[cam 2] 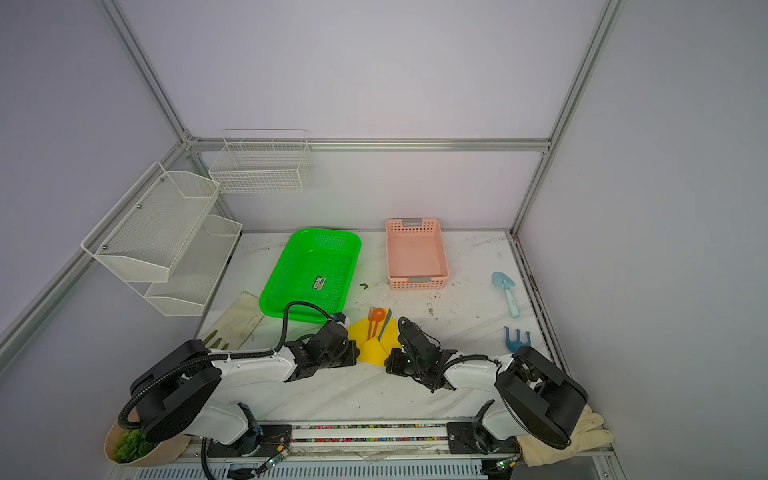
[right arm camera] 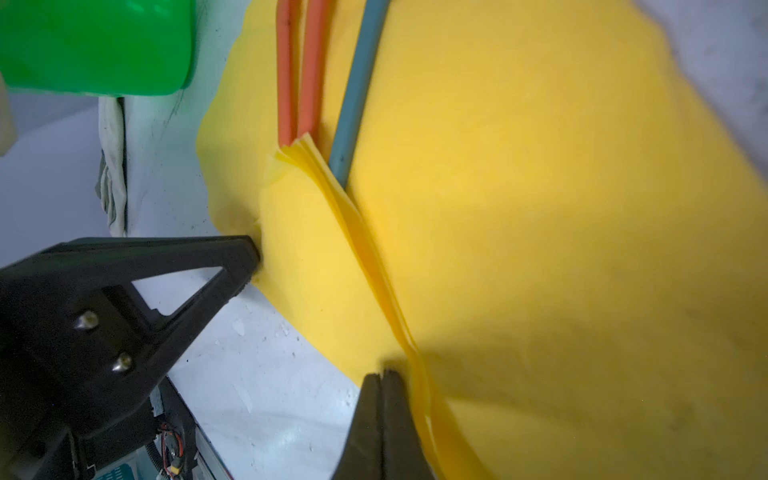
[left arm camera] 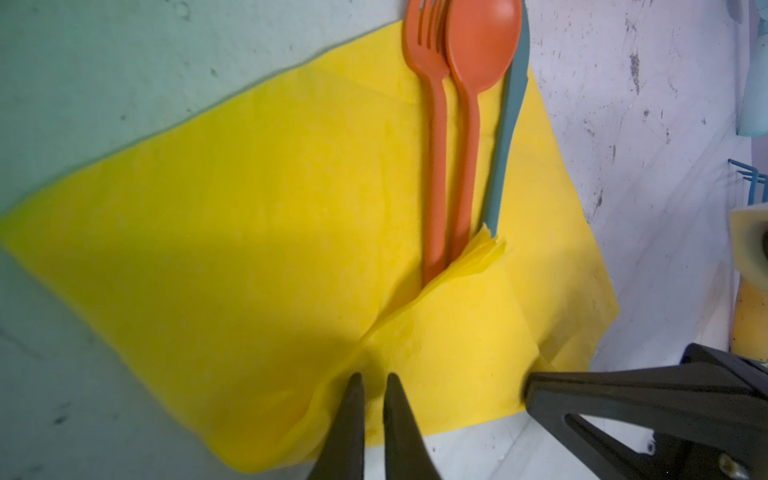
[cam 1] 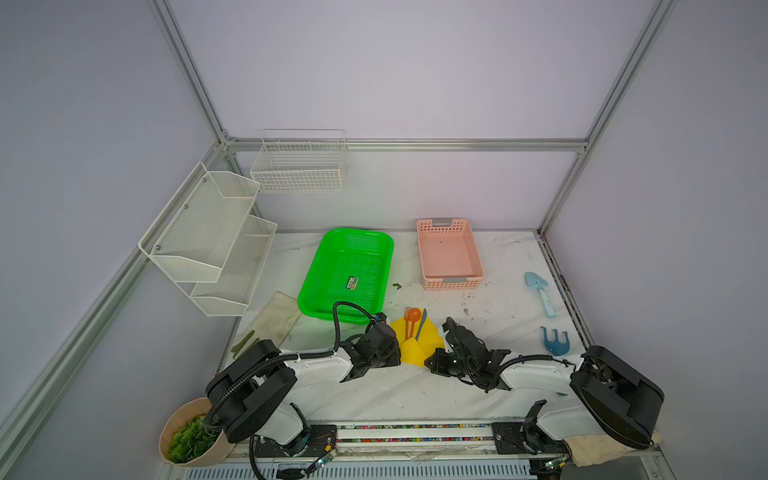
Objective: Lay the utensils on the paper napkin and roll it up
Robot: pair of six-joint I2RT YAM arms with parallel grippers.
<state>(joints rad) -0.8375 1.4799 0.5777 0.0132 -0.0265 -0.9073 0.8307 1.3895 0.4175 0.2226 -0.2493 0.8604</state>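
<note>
**Cutlery laid, near corner folded, no roll yet**

The thin bright yellow paper napkin lies corner-on at the front middle of the white marbled worktop. It is between the two arms, just this side of the green plastic mesh basket. On it, side by side, are the slim orange plastic fork, the slim orange plastic spoon and the dull teal plastic piece. The near corner is folded up over the handle ends.

Step, as I judge it: laying is done and wrapping has begun, but no roll is formed. The next move wants a sure hold on the flap and a gentle sideways turn across the handles. The sheet looks thin and the three pieces lie loose.

Left hand: jaws almost together with a slim gap, tips at the flap's crease. Whether paper is pinched, I cannot tell.

Right hand: jaws pressed together at the napkin's near edge, beside the flap. Nothing is plainly caught.

Both top views give the layout but hide the fingertips under the wrists. The left wrist view shows the handles running under the flap. Both wrist views show the flap's stacked plies.
</note>
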